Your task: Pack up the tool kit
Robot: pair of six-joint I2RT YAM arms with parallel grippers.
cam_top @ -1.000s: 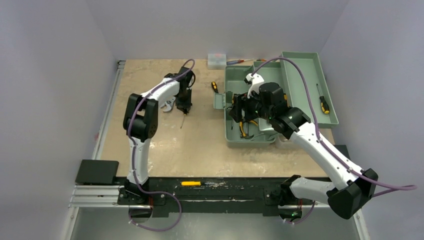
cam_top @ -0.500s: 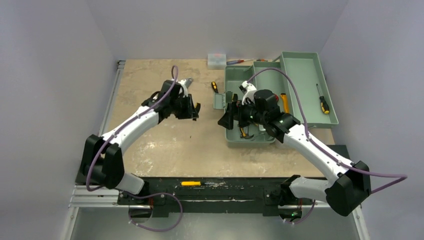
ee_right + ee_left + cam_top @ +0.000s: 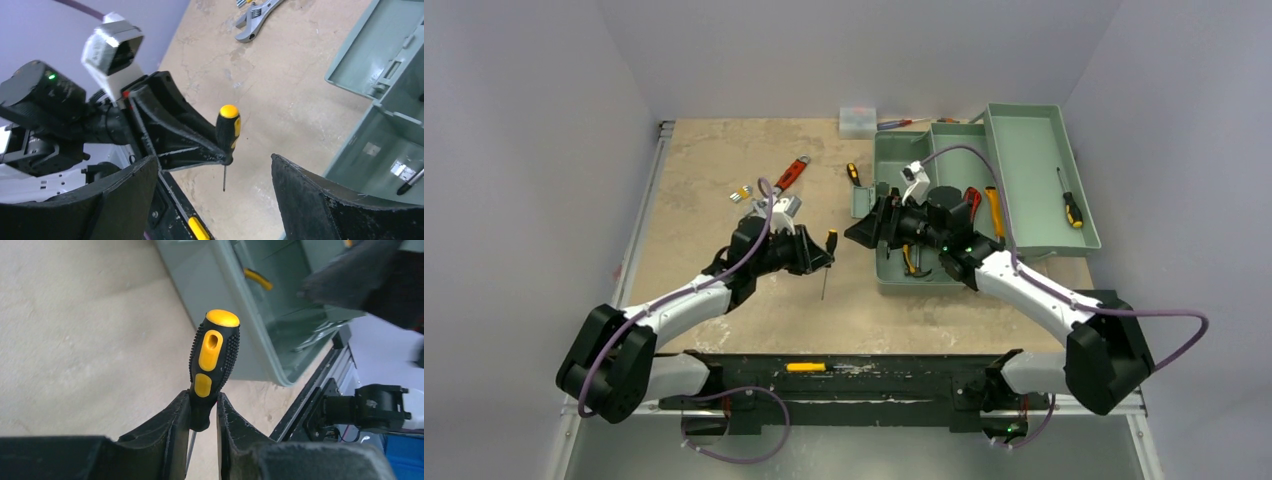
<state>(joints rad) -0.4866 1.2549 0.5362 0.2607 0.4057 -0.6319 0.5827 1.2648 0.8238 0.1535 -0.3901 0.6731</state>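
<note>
the left gripper (image 3: 202, 420) is clenched on a screwdriver (image 3: 212, 355) with a black and yellow handle. it grips the low end of the handle, with the handle at 12 o'clock and the thin shaft pointing to 6 o'clock, above the bare table (image 3: 714, 150). from the top view this sits near the table's middle.

the right gripper (image 3: 862, 230) is just at 2 o'clock of the held screwdriver, apart from it, with its jaws spread wide and nothing between them.

the green toolbox (image 3: 924, 285) stands open at 3 o'clock of the table's middle. pliers (image 3: 909, 260) with yellow handles lie inside it. a green tray (image 3: 1024, 140) rests against its 3 o'clock side, and a second screwdriver (image 3: 1072, 208) lies in the tray.

a third screwdriver (image 3: 852, 173) lies on the table just at the toolbox's 9 o'clock side. a red wrench (image 3: 792, 175) lies further toward 9 o'clock. a small white box (image 3: 857, 120) sits at the 12 o'clock edge.
</note>
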